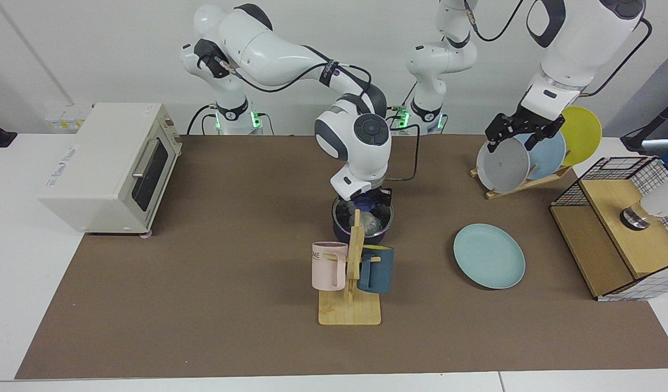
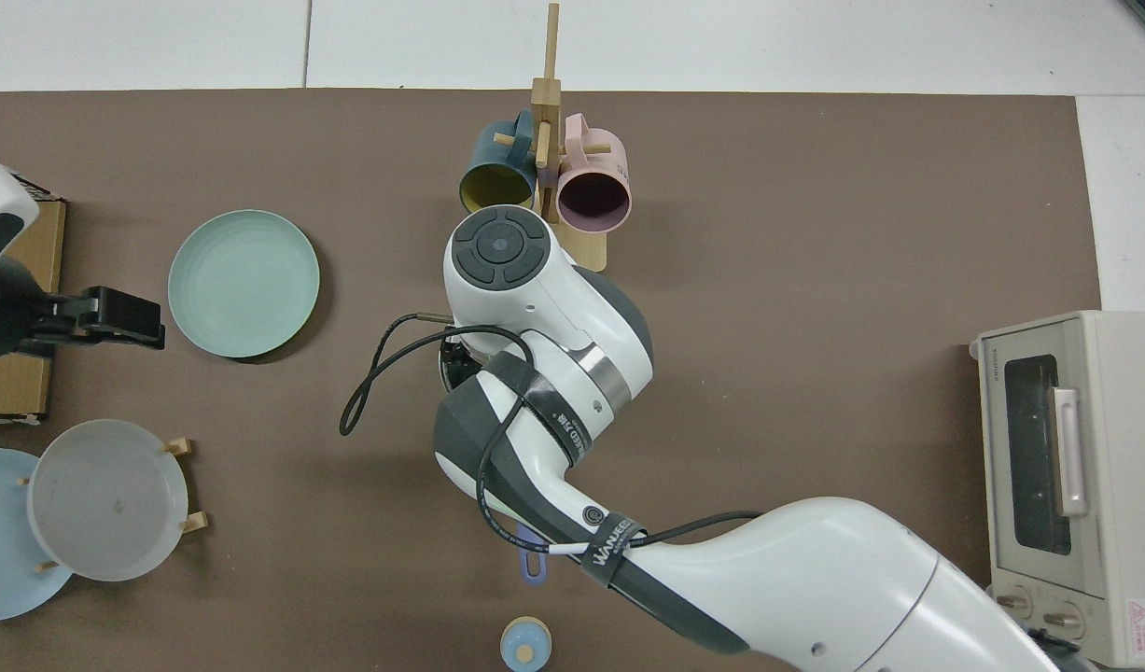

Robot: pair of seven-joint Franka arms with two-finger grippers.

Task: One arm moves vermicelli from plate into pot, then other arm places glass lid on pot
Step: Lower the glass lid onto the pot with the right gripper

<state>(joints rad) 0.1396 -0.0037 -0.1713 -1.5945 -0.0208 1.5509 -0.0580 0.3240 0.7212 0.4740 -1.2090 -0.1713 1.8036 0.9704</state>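
Observation:
The black pot [image 1: 342,228] stands mid-table just behind the mug tree. The glass lid [image 1: 378,216] lies on it, its blue knob [image 1: 366,204] at the centre. The whitish vermicelli [image 1: 371,222] shows through the glass inside the pot. My right gripper [image 1: 369,197] hangs straight down and is closed on the knob. From above, the right arm hides the pot except a rim sliver [image 2: 446,369] and the blue handle end [image 2: 532,563]. The teal-green plate [image 1: 489,256] [image 2: 244,283] lies empty. My left gripper [image 1: 512,140] [image 2: 124,319] waits open by the plate rack.
A wooden mug tree [image 1: 351,272] with a pink and a dark blue mug stands in front of the pot. A toaster oven [image 1: 108,163] stands at one end. A rack [image 1: 521,188] holds grey, sky-blue and yellow plates. Beside it is a wire-and-wood basket [image 1: 622,234].

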